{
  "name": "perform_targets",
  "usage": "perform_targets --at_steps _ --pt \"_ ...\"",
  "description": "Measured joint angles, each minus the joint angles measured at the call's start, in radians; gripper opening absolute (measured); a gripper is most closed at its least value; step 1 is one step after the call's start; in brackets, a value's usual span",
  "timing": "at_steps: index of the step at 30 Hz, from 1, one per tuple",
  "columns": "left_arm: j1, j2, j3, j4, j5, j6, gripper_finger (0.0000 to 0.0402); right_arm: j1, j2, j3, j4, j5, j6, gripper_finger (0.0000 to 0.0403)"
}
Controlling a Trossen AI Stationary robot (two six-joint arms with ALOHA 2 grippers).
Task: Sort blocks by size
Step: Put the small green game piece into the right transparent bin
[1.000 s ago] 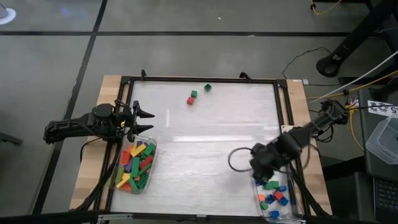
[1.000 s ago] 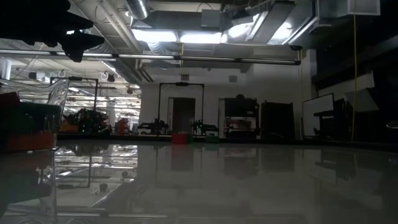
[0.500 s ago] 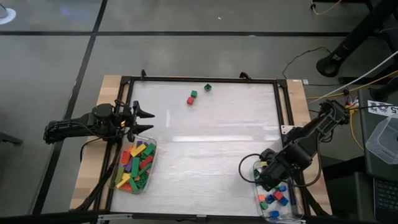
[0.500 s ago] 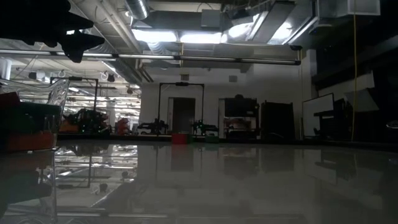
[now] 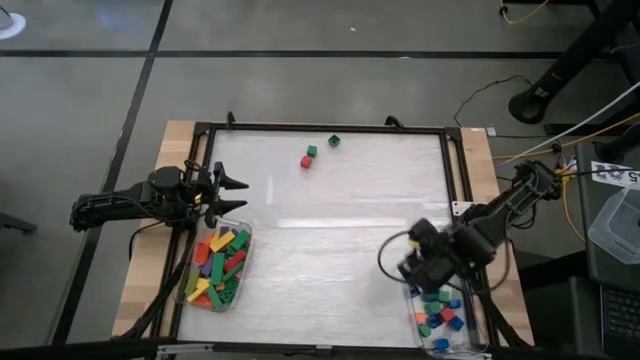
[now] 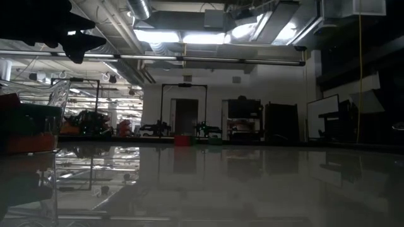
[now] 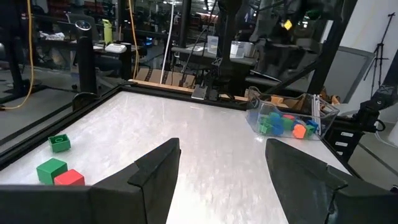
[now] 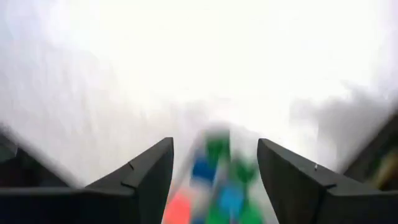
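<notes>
- Since a second ago our right tool [image 5: 415, 268] has dipped toward the near right tub [image 5: 470, 340] and come back up. It now hangs over the tub's far end by the desk's [image 5: 330, 240] near right corner. Its fingers stand spread with nothing between them, and the right wrist view looks down on blurred blocks below.
- Our left tool [image 5: 232, 194] waits at the desk's left edge, just beyond the left tub [image 5: 244, 262], fingers apart and empty.
- Most of the sorting looks done. The left tub is heaped with the long blocks [image 5: 218, 266] in green, yellow, red and orange, and the right tub holds the small squarish blocks [image 5: 442, 312] in blue, green and red.
- Three pieces are left out on the desk near its far edge. A green block [image 5: 312, 151] sits touching a red block [image 5: 306, 161], and a darker green block [image 5: 334, 141] lies just beside them.
- We judge all three to be small ones, bound for the right tub.
</notes>
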Motion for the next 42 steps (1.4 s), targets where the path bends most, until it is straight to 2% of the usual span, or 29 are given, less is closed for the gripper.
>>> perform_targets --at_steps 4,6,9,13,18,24,29,35,42 --pt "0.000 0.000 0.000 0.000 -0.010 0.000 0.0225 -0.104 0.001 0.000 0.002 0.220 -0.114 0.0231" --pt "0.000 0.000 0.000 0.000 -0.011 0.000 0.0225 -0.181 0.001 0.000 0.026 0.297 -0.205 0.0231" --pt "0.000 0.000 0.000 0.000 -0.011 0.000 0.0225 -0.308 0.001 0.000 0.103 0.351 -0.397 0.0231" --pt "0.000 0.000 0.000 0.000 -0.011 0.000 0.0225 -0.493 0.010 0.000 0.284 0.357 -0.713 0.0231" --pt "0.000 0.000 0.000 0.000 -0.011 0.000 0.0225 -0.712 0.072 0.000 0.550 0.278 -1.105 0.0231" --pt "0.000 0.000 0.000 0.000 -0.012 0.000 0.0225 -0.930 0.206 0.000 0.791 0.132 -1.323 0.0231" --pt "0.000 0.000 0.000 0.000 -0.014 0.018 0.0225 -1.072 0.329 0.000 0.909 0.033 -1.376 0.0231" --pt "0.000 0.000 0.000 0.000 -0.017 0.024 0.0225 -1.184 0.470 0.000 1.056 -0.103 -1.376 0.0231" --pt "0.000 0.000 0.000 -0.001 -0.038 0.026 0.0225 -1.234 0.579 0.000 1.173 -0.142 -1.386 0.0231"
